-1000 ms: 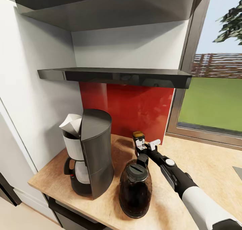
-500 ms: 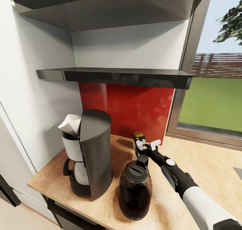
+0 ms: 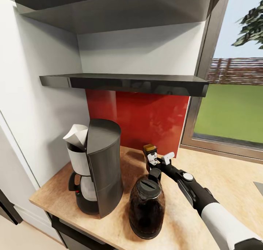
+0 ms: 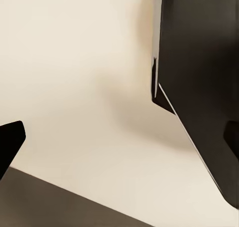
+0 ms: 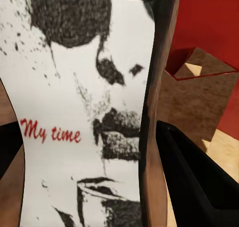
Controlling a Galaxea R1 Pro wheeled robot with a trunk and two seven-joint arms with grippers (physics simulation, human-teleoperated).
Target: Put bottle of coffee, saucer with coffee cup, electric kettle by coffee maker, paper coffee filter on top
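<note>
While clamped, right gripper holds bottle of coffee upright.
Coffee maker lies at 9 o'clock; electric kettle intervenes at 6 o'clock.

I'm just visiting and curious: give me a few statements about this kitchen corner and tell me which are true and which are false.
1. A white paper filter sits on top of the coffee maker. True.
2. The kettle stands on the black shelf. False: it stands on the countertop, beside the coffee maker.
3. The right end effector is at the bottle of coffee, its fingers on either side of it. True.
4. The bottle's label reads "My time" in red. True.
5. A cup and saucer sit beside the kettle. False: none are seen there.
</note>
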